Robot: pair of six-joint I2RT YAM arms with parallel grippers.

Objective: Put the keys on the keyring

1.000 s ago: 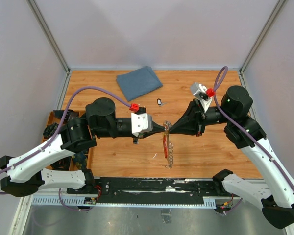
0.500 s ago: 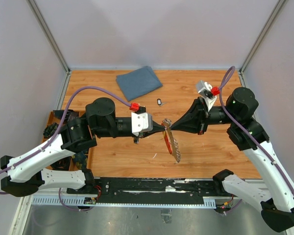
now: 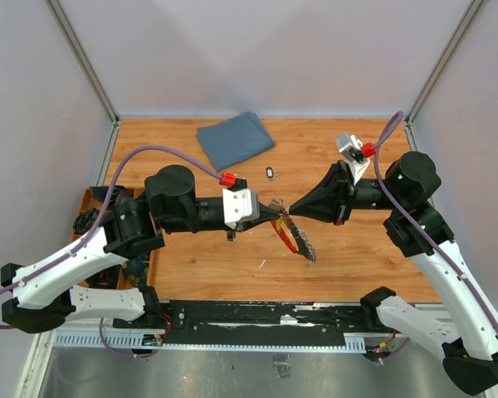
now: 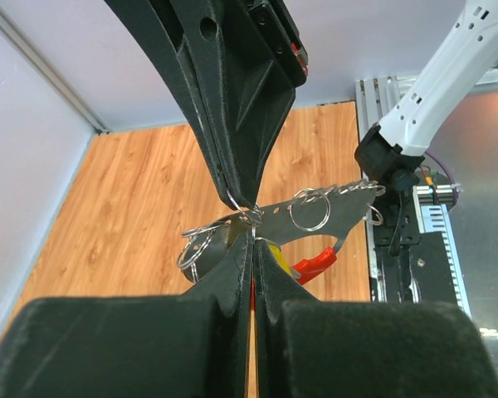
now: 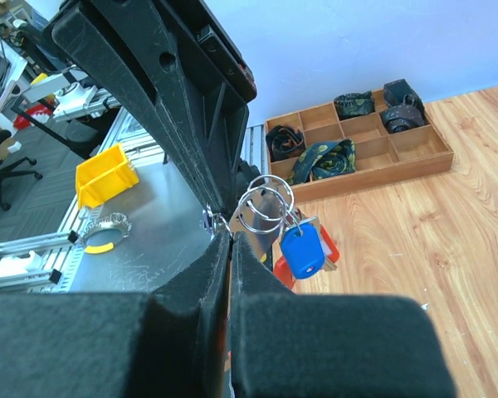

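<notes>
Top external view: both arms meet nose to nose above the middle of the worktop point(image 3: 191, 257). The left end effector point(image 3: 275, 217) and right end effector point(image 3: 289, 211) are almost touching at the tips.

Each one is pinched fully closed on the keyring point(image 3: 299, 242), which hangs in the air between them. Its red loop and silvery chain slant down toward the near right. The wrist views show the fingers squeezed together on the split rings. The blue key point(image 5: 302, 250) dangles from the rings, and a sliver of the yellow key point(image 4: 272, 249) peeks out just behind the left fingers.

Container-wise, there's a divided wooden tray point(image 5: 373, 176) at the left edge of the worktop, partly under the left arm. A few compartments have dark straps point(image 5: 319, 156) bunched in them.

A folded blue cloth point(image 3: 235, 139) sits near the far edge, with a small dark item point(image 3: 270, 173) just in front of it. Bare wood shows under the keyring and out to the right edge, so the grasp is well apart from the walls.
</notes>
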